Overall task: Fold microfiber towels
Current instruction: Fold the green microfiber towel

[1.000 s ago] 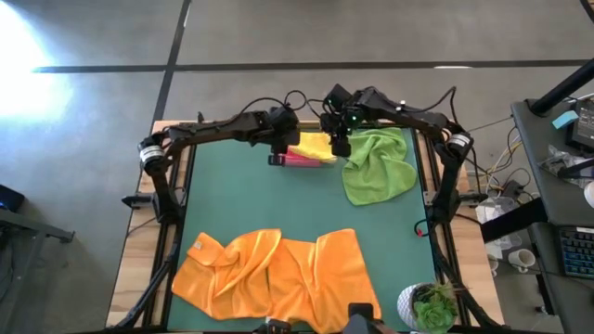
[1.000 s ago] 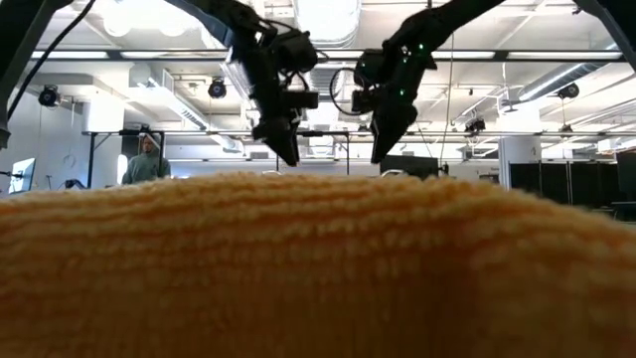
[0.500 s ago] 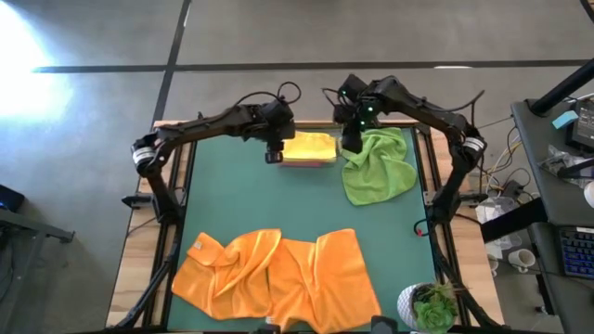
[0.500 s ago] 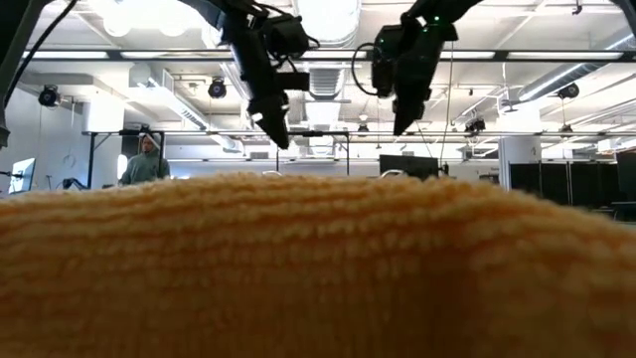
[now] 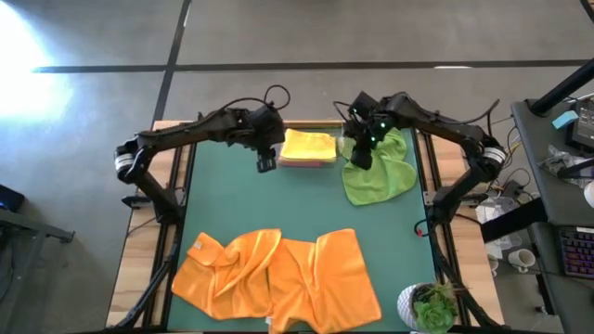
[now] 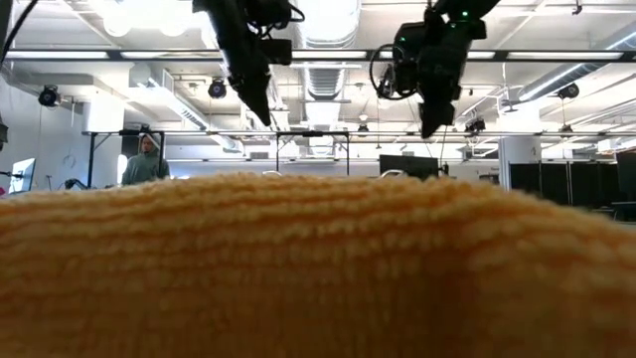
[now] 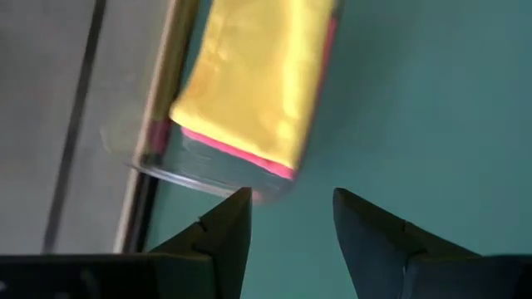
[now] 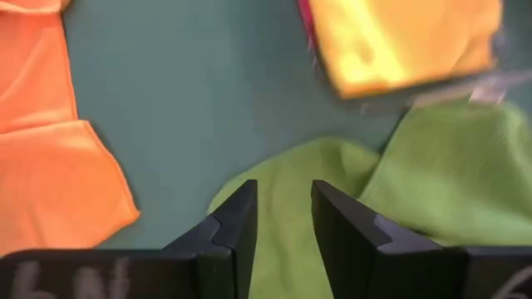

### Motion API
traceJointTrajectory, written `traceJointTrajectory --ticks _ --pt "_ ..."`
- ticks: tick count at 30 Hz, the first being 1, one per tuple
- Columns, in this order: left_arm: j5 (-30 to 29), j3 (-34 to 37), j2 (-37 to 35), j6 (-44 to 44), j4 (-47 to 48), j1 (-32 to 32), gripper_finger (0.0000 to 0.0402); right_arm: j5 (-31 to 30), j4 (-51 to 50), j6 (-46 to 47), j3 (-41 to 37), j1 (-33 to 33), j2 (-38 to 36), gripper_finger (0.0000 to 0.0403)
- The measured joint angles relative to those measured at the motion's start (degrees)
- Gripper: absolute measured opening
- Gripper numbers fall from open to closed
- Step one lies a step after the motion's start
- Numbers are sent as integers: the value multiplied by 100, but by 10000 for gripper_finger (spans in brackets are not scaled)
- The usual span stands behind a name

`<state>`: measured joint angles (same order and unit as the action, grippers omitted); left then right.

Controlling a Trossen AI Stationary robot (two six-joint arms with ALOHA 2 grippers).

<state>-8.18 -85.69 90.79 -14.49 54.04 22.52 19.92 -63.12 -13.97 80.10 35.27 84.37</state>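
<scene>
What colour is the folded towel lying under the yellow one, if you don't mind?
Pink, showing as an edge under the yellow towel; the pink towel shows best in the left wrist view.

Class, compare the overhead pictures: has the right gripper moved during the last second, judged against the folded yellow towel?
Yes. The right gripper has swung away from the yellow towel, toward the near side, and now hangs over the green towel.

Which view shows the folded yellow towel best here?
The left wrist view: the folded yellow towel is in its upper middle, lying on the pink towel in the clear plastic tray. The high view shows it small; the right wrist view catches part. In the low view an orange towel hides it.
</scene>
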Motion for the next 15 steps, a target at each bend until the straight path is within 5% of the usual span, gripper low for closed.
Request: traceJointTrajectory --ticks 15 --pt "13 1984 -530 1269 -1941 -1132 155 -150 1500 2581 -2374 -734 -970 102"
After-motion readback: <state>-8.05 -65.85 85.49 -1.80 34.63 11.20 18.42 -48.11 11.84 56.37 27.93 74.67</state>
